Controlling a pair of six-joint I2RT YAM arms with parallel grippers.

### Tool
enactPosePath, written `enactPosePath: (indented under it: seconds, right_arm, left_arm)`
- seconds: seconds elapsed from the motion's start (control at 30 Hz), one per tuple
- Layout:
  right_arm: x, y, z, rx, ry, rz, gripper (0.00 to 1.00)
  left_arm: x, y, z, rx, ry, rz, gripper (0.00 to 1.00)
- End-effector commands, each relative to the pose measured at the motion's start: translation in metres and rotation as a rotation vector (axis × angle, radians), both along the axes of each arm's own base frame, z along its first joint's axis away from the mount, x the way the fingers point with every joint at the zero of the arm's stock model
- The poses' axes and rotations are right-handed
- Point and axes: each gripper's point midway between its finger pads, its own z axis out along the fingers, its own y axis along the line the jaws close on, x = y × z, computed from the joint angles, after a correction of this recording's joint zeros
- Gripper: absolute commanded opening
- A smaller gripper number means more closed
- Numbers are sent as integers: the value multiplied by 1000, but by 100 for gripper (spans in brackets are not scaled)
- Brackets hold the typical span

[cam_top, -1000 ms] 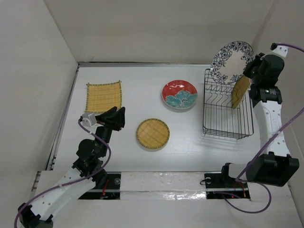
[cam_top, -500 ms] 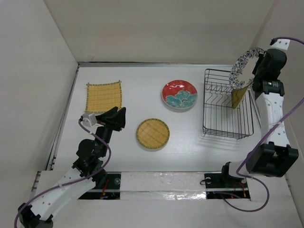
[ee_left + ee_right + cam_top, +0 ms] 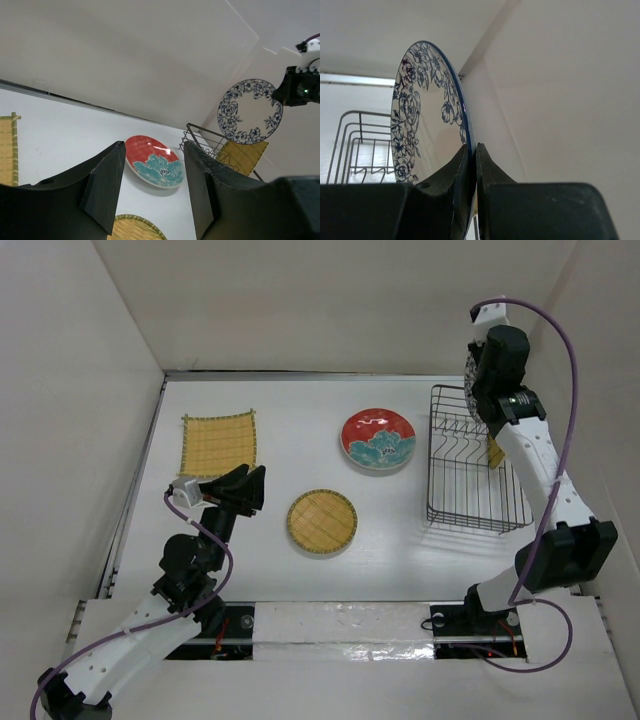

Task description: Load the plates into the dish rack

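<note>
Blue-white plate [image 3: 427, 115], rim in right gripper [image 3: 471, 155], upright above dish rack [image 3: 470, 490]

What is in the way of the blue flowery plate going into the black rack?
Nothing visible blocks it. The right tool holds the blue plate above the rack. Only a yellow mat leans at the rack's right side, with free slots beside it.
</note>
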Motion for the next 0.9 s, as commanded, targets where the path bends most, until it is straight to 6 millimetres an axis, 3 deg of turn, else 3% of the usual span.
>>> enactPosePath:
  seconds: [0.0,0.43,0.6,0.7,0.87]
  right_arm:
    - [-12,-16,67,-92,-169,-115,0]
    - [-13,-21,41,-176,-84,-184,0]
    - [-18,-39,10,-180,-23,-229,0]
    - [-20,-39,0,-184,-3,-228,0]
    - [-19,-43,-3,-207,6,-260,0]
  left_arm:
    - [-8,2,23,-58,-67,-17,47]
    - [-8,1,23,-59,-68,-24,47]
    - [-9,0,24,-61,-71,-30,47]
    - [-9,0,24,-62,-72,-34,47]
    - [-11,2,24,-65,-78,-30,47]
